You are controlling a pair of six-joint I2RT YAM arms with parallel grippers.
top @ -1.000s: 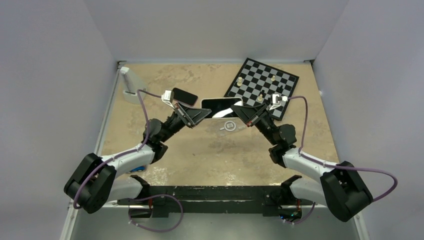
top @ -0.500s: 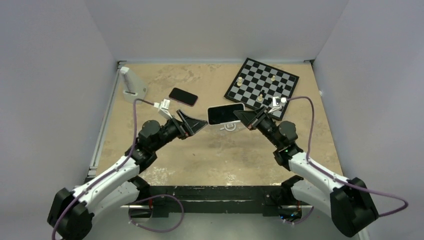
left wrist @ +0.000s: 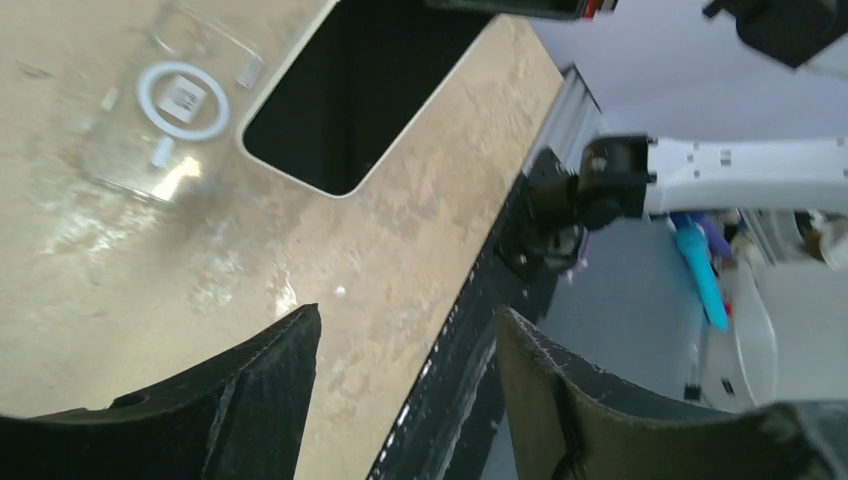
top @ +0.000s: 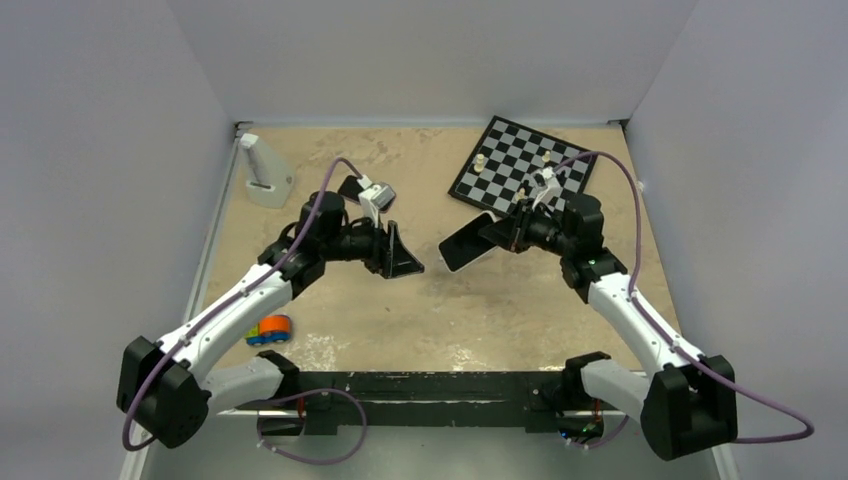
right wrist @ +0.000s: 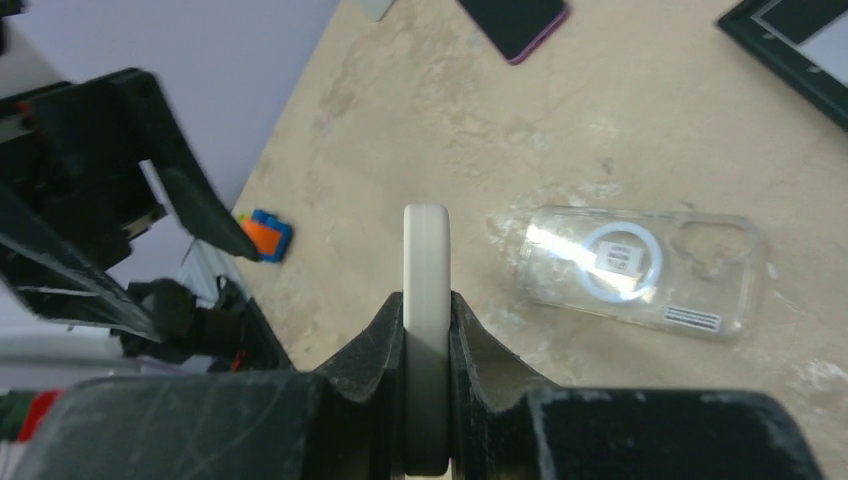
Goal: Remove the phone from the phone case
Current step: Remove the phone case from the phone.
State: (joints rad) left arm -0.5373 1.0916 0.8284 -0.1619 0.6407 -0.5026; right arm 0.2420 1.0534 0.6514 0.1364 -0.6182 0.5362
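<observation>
The phone (top: 466,244), black-screened with a white edge, hangs tilted above the table's middle. My right gripper (top: 494,236) is shut on its right end. In the right wrist view the phone's white edge (right wrist: 427,245) stands clamped between the two fingers of the right gripper (right wrist: 427,300). The phone case (right wrist: 635,270), clear with a white ring, lies empty and flat on the table beyond it. The left wrist view shows the case (left wrist: 170,100) beside the dark phone (left wrist: 370,90). My left gripper (top: 400,256) is open left of the phone, touching nothing, and the left gripper (left wrist: 408,315) shows only table between its fingers.
A chessboard (top: 525,165) with a few pieces lies at the back right, just behind the right wrist. A second dark phone (right wrist: 515,25) lies at the back left, behind the left arm. There is a white stand (top: 262,170) in the far left corner. An orange and blue toy (top: 268,329) sits near the left arm's base.
The left gripper let go of the phone, opened and moved down toward the front. The right gripper carried the phone lower, still clear of the case, which stayed on the table.
</observation>
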